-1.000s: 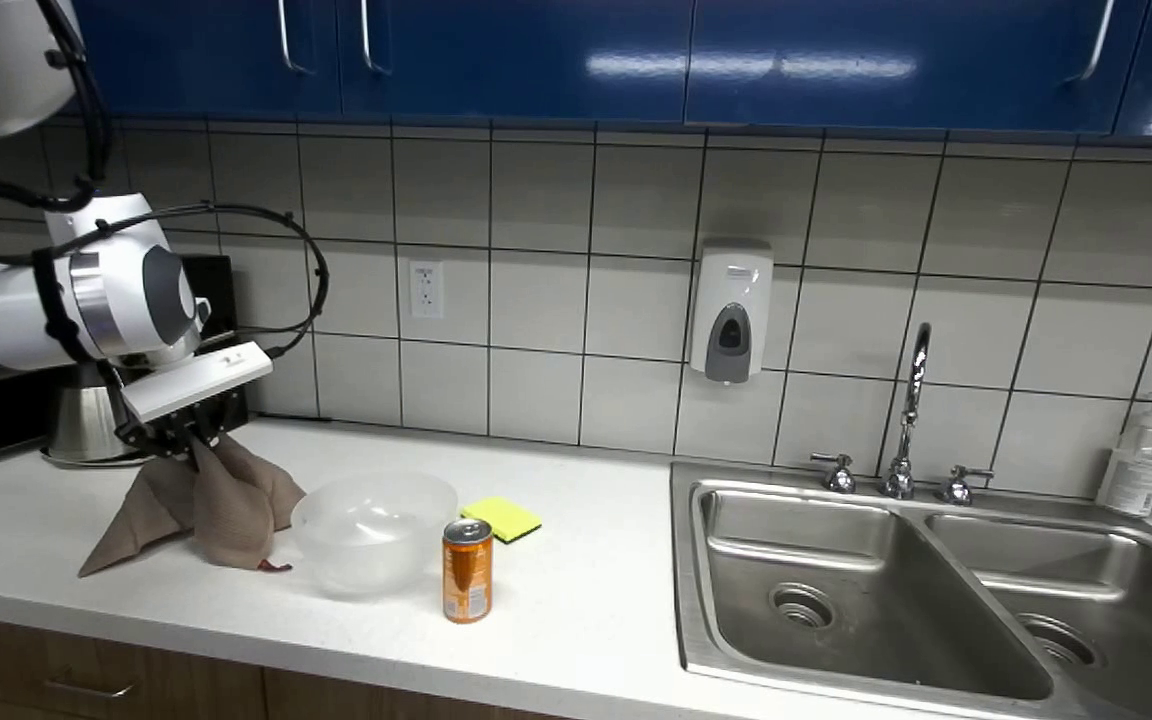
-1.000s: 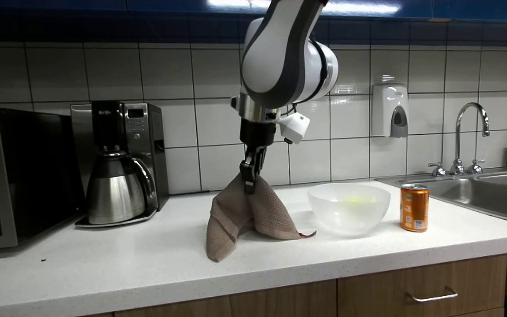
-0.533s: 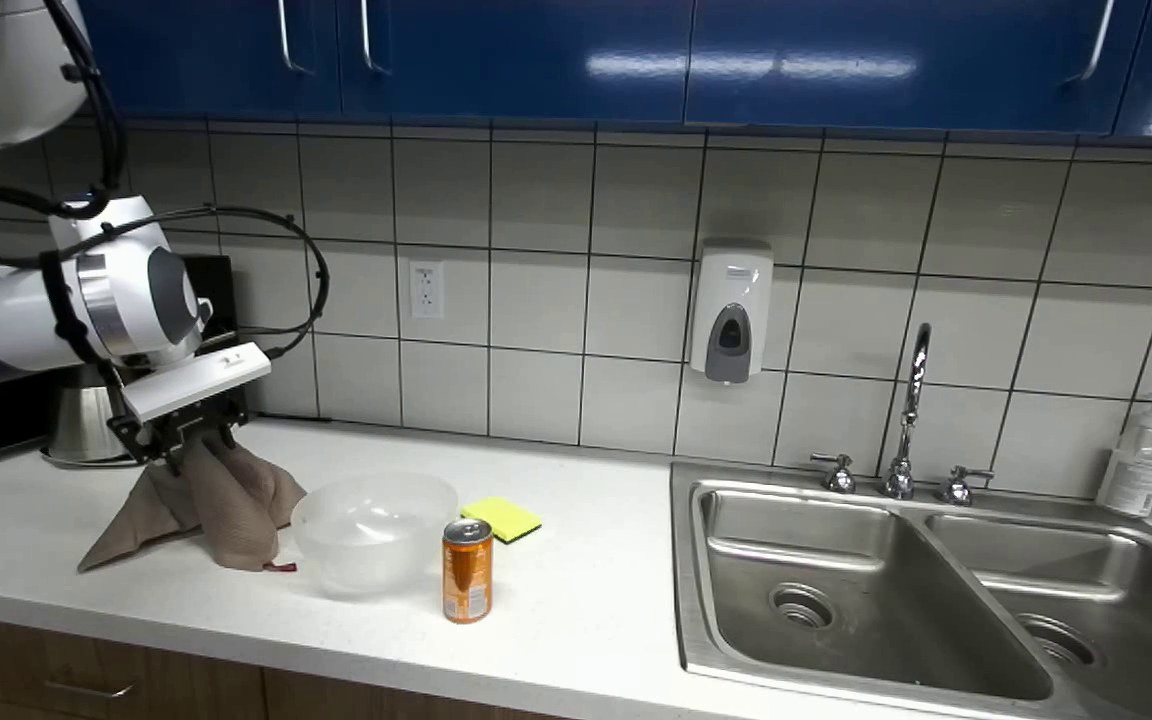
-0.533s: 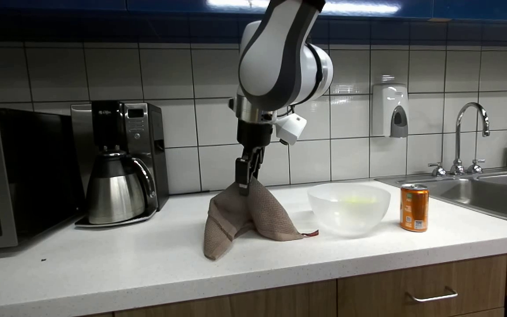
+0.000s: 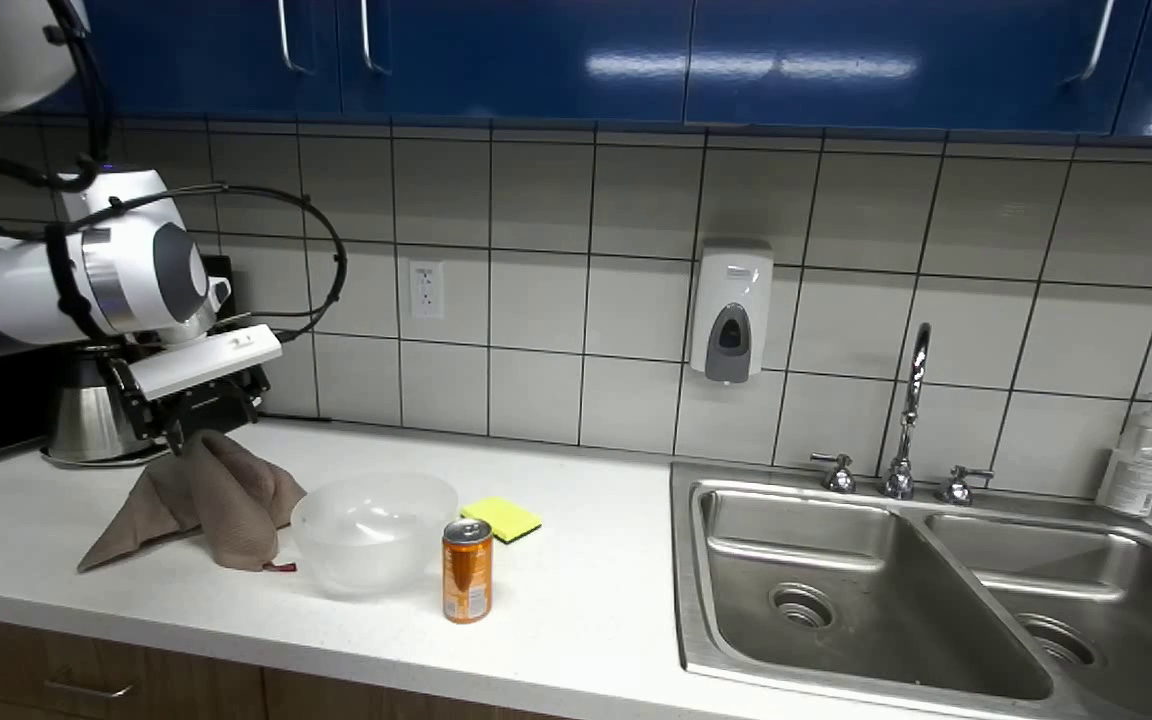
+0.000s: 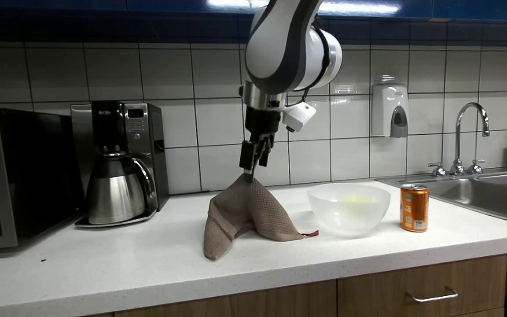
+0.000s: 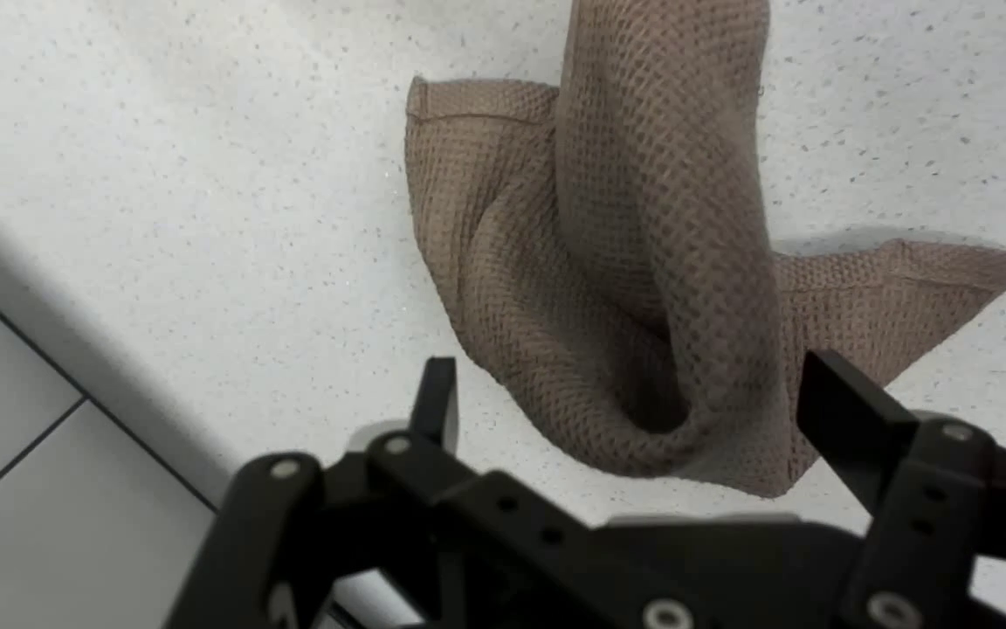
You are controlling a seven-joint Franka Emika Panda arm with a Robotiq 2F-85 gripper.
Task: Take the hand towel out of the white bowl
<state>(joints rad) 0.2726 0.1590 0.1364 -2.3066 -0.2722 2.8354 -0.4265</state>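
The brown hand towel (image 5: 236,505) stands in a tented heap on the counter, outside the white bowl. Its small red tag lies close to the bowl's side. The frosted white bowl (image 6: 332,215) holds nothing visible in both exterior views, and a gap separates it from the towel. Just over the towel's peak is my gripper (image 6: 255,169), tilted, with its jaws spread wide. In the wrist view the towel (image 7: 704,218) lies beneath the open gripper (image 7: 630,371), with no cloth pinched; one finger (image 7: 852,419) overlaps the towel's edge in the picture.
An orange can (image 5: 467,575) and a yellow sponge (image 5: 502,518) are beside the bowl. A coffee maker (image 6: 154,154) and a microwave (image 6: 38,167) stand on the other side of the towel. The tiled wall runs behind; a sink (image 5: 836,560) lies farther along.
The jaws have spread apart and let go of the towel. After that the gripper has risen above it. The towel keeps its tented shape on the counter.
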